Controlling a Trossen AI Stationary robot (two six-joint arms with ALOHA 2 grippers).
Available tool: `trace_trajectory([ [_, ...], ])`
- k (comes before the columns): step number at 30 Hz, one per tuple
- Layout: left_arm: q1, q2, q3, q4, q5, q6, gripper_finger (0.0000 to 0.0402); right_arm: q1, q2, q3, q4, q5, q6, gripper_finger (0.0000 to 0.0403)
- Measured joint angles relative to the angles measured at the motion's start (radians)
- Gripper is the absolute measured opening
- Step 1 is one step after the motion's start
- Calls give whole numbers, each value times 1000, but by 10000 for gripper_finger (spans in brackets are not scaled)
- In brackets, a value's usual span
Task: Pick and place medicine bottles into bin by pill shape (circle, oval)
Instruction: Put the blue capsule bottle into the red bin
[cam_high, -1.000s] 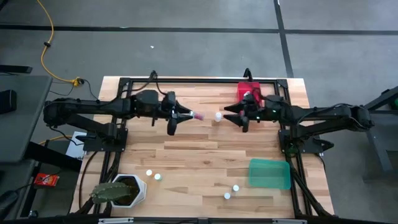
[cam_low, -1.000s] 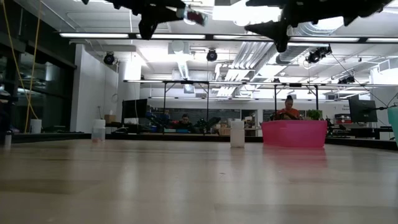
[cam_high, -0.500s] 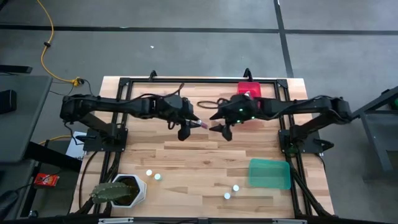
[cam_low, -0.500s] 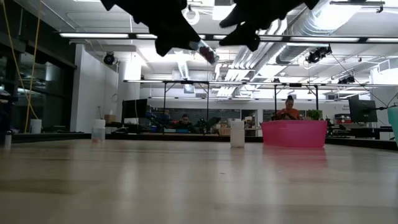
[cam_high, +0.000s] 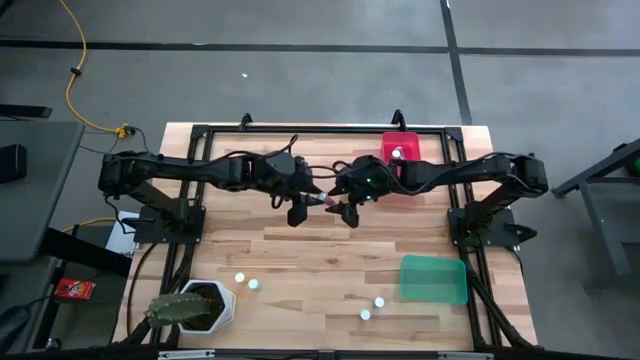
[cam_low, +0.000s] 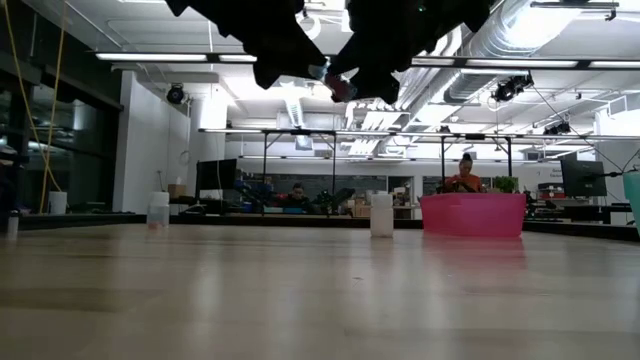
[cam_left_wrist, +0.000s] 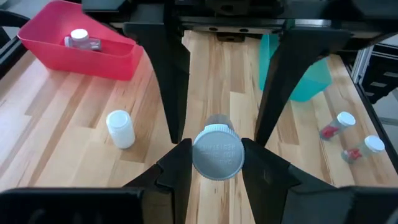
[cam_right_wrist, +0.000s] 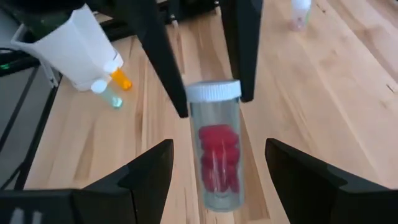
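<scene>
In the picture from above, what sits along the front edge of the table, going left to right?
Plant pot → two small bottles → two more bottles → green bin.

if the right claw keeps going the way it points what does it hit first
The pill bottle held by the left claw. It sits directly ahead of the open right claw, roughly between its fingers, though exact depth is unclear.

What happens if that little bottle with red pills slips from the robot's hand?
The bottle is a smooth round tube, so it would probably roll across the table. It looks light and only part full, so the pills may rattle. The left hand grips just its cap, likely a slippery hold.
</scene>
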Motion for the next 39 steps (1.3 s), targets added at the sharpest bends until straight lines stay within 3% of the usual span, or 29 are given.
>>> trace_trajectory([
  [16,-2,0,0,2,-1,-2,111,0,0,0,10,35,19,244],
  [28,-2,0,0,2,-9,-2,111,0,0,0,11,10,17,125],
  [39,-2,-1,0,1,-9,-3,111,0,0,0,11,5,15,104],
])
